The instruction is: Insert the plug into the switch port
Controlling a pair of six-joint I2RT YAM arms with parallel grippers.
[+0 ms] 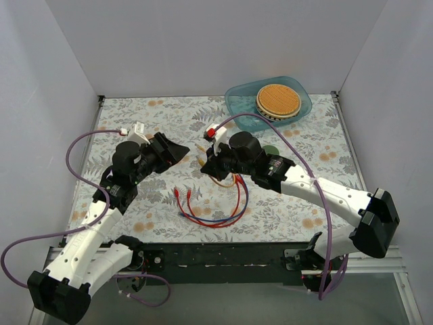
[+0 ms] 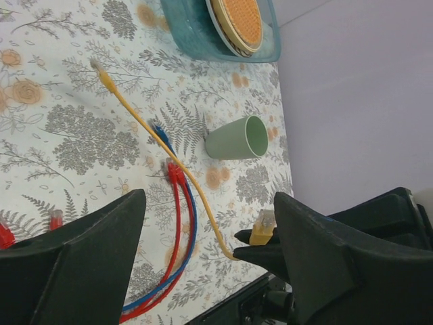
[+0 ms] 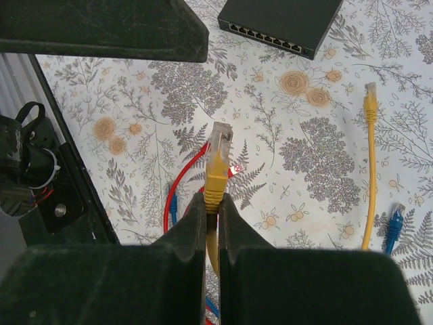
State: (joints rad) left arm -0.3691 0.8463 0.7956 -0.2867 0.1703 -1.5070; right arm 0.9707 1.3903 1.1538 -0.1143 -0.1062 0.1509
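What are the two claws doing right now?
Left claw: open, holding nothing.
Right claw: shut on the yellow plug.

Yellow plug (image 3: 218,156), matte black switch (image 3: 277,13), red and blue cables (image 2: 181,230) — counter (image 3: 122,101) white, printed with grey ferns, orange blooms.

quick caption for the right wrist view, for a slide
Right claw clamps the yellow plug, its tip pointing toward the black switch lying beyond on the floral tablecloth.

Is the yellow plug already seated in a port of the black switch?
No: the right end effector holds the yellow plug clear of the switch.
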